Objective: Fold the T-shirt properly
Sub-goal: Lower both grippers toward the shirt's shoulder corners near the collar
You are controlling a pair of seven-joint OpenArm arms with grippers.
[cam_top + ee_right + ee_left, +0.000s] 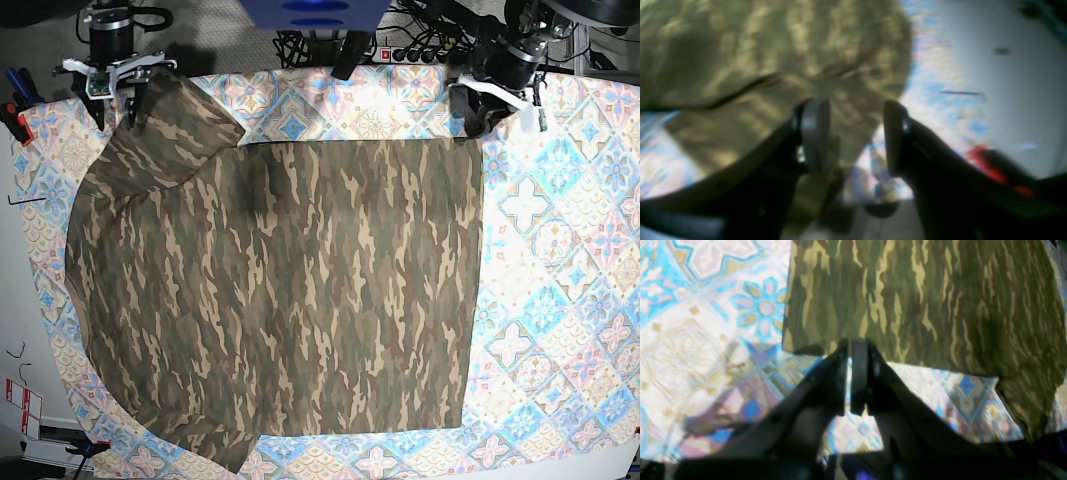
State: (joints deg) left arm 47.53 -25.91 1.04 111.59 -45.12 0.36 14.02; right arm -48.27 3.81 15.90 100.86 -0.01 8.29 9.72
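Large camouflage-print soft fabric T-shirt (280,290) is lying flat across the blue-pink patterned tablecloth (560,300). Left gripper (853,350) is nearly closed at the hem, gripping nothing visible; right gripper (853,133) is gaping, empty, over the sleeve. Fabric looks light and limp: pinch at corners.

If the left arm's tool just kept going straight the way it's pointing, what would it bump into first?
Most likely the T-shirt: the left tool, its fingers nearly together, points at the shirt's near edge, with only a strip of tablecloth showing beneath. Depth is hard to judge.
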